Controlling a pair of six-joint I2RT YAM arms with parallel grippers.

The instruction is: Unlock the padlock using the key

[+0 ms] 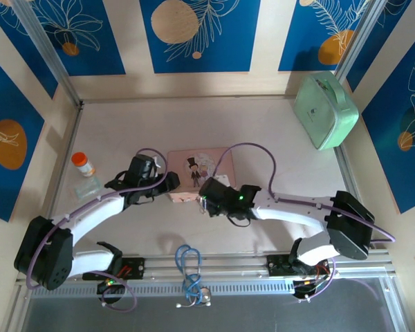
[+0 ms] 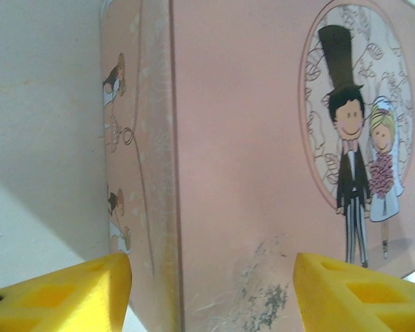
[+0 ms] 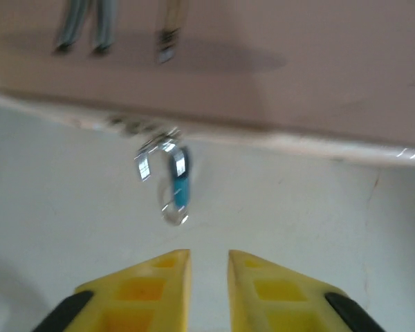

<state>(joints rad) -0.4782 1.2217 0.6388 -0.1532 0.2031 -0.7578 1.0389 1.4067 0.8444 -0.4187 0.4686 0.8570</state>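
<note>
1. Pink tin (image 1: 199,173) at bench (image 1: 263,131) centre; left fingers (image 2: 207,294) spread wide, straddling its corner.
2. Right fingers (image 3: 209,290) nearly pinched, gripping nothing.
3. Padlock (image 3: 178,185) at their 12 o'clock, near, hanging off tin's front edge, long axis 12-to-6.

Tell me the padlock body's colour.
Blue-teal, with a silvery shackle; the padlock shows best, though blurred, in the right wrist view.
</note>
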